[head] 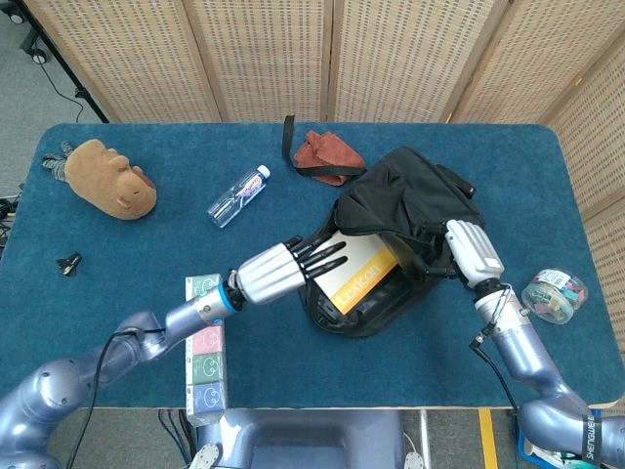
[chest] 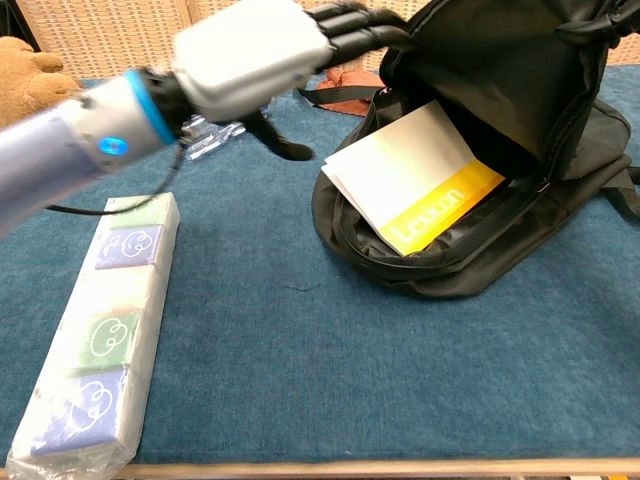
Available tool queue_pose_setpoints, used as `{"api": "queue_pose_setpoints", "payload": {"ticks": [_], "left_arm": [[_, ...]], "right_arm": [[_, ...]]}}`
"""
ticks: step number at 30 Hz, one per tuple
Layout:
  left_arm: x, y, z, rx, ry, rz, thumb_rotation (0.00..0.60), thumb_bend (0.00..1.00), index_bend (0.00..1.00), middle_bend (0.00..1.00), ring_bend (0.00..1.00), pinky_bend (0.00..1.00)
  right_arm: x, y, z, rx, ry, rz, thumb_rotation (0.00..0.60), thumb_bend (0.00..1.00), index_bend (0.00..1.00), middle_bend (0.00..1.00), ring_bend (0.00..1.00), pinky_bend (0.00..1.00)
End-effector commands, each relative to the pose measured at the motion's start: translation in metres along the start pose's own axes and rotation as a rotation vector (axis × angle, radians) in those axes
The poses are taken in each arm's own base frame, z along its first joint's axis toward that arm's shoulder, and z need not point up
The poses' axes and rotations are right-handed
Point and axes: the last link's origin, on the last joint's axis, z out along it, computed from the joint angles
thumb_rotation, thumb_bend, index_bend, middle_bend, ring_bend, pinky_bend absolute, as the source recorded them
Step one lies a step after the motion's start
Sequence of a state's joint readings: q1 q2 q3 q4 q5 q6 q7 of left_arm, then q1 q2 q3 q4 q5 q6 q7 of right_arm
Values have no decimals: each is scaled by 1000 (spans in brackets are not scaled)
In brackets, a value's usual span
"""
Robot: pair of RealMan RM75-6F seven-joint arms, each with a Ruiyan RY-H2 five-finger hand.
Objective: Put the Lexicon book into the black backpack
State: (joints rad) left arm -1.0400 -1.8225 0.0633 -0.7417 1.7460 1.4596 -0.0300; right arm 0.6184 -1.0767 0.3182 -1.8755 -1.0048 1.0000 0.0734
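On the blue tabletop [head: 117, 293] lie one black backpack [head: 405, 210], one Lexicon book [head: 356, 269], one plastic water bottle [head: 238, 195], one brown plush toy [head: 109, 178], one rust-red pouch [head: 326, 154] with a dark strap, one long pack of tissue packets [head: 203, 344], one small black clip [head: 68, 262] and one clear round tub [head: 555, 296] of mixed small items. Two robot hands are in view.

One Lexicon book sits partly inside the backpack's open mouth, its yellow band with the title showing at the lower edge. In the head view its long axis runs diagonally, from lower left at the mouth's rim up to the right, deeper into the bag. In the chest view [chest: 415, 180] the white cover tilts upward into the dark interior, and the yellow strip rests against the lower lip of the opening [chest: 440, 262].

At the book's left end, the left hand [head: 283, 269] hovers with its dark fingers [head: 322, 256] spread apart and stretched over the white cover; whether they touch it cannot be told. It holds nothing. In the chest view this hand [chest: 270, 50] is raised above the tabletop, beside the bag's upper rim.

At the bag's right side, the right hand [head: 474, 252] has its fingers clamped on the backpack's edge, keeping the mouth lifted open.
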Motion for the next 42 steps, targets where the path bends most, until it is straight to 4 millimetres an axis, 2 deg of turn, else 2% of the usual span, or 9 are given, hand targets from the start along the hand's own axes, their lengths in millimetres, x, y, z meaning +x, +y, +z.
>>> {"api": "queue_pose_setpoints", "payload": {"ticks": [1,6,8,16,35,37,39,41,42], "left_arm": [[12,-13,-27,20,10,-35,600,0,117,93,125,507],[28,-36,-52,97,36,-64,600,0,126,93,125,507],[37,-57,-70,176,52,-63,600,0,126,93,125,507],[53,-99,-115,348,70,-63,600,0,127,93,125,507],[51,-116,-144,456,56,-71,600,0,127,93,125,507],[48,-115,-146,467,50,-78,600,0,127,93,125,507],[47,-115,-147,469,46,-78,600,0,127,93,125,507],[46,-116,-147,474,44,-78,600,0,127,93,125,507],[46,-116,-147,474,44,-79,600,0,127,93,125,507]], "right_arm": [[-2,-1,-1,1,-4,0,600,945,616,644,671,918],[-9,-5,-4,10,-18,-11,600,948,616,644,672,918],[-18,-10,-6,23,-42,-17,600,948,616,644,672,918],[-50,-23,-11,95,-100,-68,600,948,616,644,672,918],[-131,-48,-9,181,-179,-181,600,937,589,620,643,862],[-145,-49,-11,186,-252,-180,600,657,466,497,520,712],[-147,-48,-12,189,-305,-191,600,136,221,243,260,445],[-149,-50,-14,193,-346,-179,600,1,79,78,94,296],[-148,-50,-14,194,-354,-172,600,0,36,28,39,241]]}}
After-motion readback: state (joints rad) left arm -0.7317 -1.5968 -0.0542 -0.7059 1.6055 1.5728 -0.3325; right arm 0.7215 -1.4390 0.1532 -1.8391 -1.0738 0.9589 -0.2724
